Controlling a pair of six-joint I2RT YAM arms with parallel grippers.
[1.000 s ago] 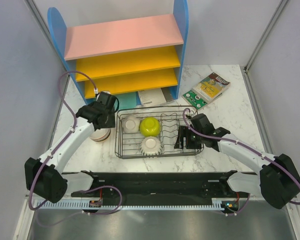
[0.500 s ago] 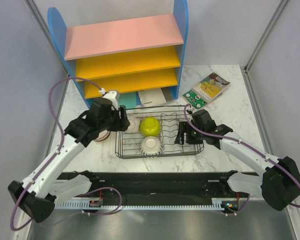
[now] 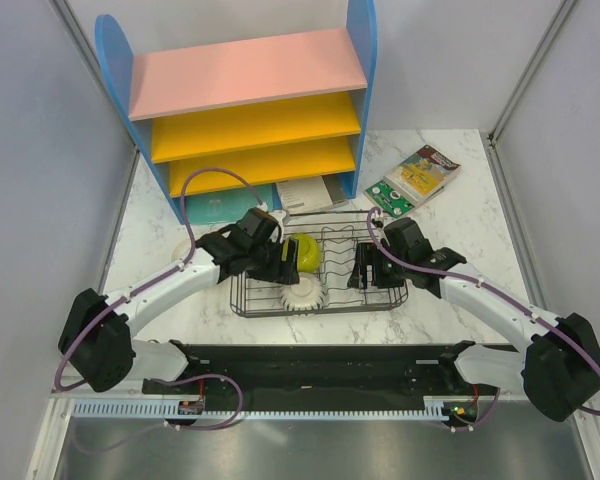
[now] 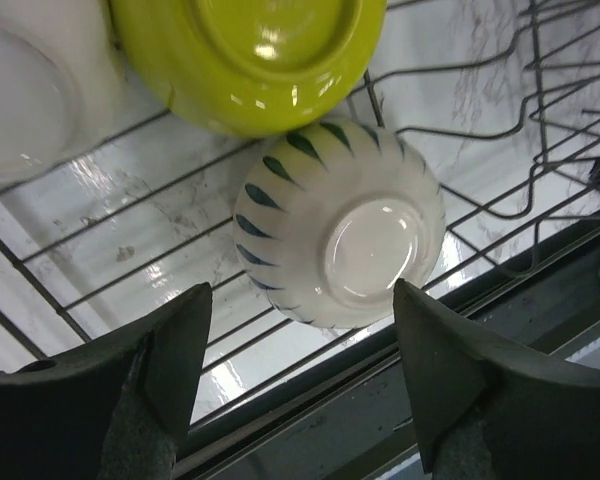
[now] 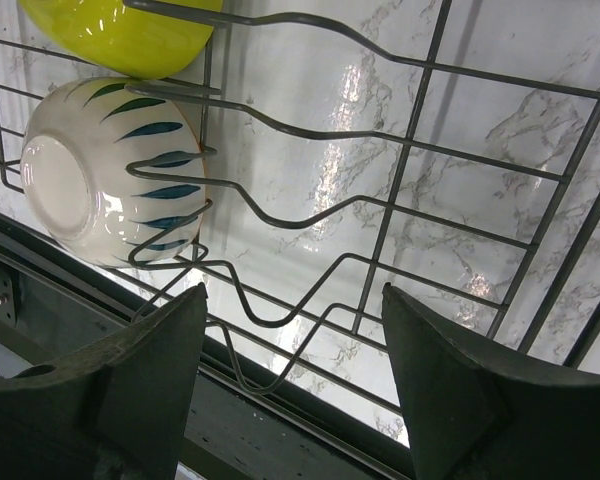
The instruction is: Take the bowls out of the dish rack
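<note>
The black wire dish rack (image 3: 325, 308) sits mid-table. Upside down in it are a lime green bowl (image 3: 307, 252) and a white bowl with blue-green stripes (image 3: 302, 292). My left gripper (image 3: 280, 262) hovers open and empty over the rack's left part. Its view shows the striped bowl (image 4: 340, 240) just ahead of the open gripper (image 4: 300, 380), the lime bowl (image 4: 250, 60) and a plain white bowl (image 4: 20, 90). My right gripper (image 3: 365, 268) is open and empty over the rack's right part (image 5: 380, 200), with the striped bowl (image 5: 100, 170) off to its left.
A white bowl (image 3: 183, 244) stands on the table left of the rack, partly behind my left arm. The blue shelf unit (image 3: 250, 100) with pink and yellow boards stands behind. Papers (image 3: 310, 192) and booklets (image 3: 420, 175) lie at the back. Grey walls close both sides.
My left arm has swung right, from over the white bowl on the table to over the rack's left part. My right gripper has barely moved.
</note>
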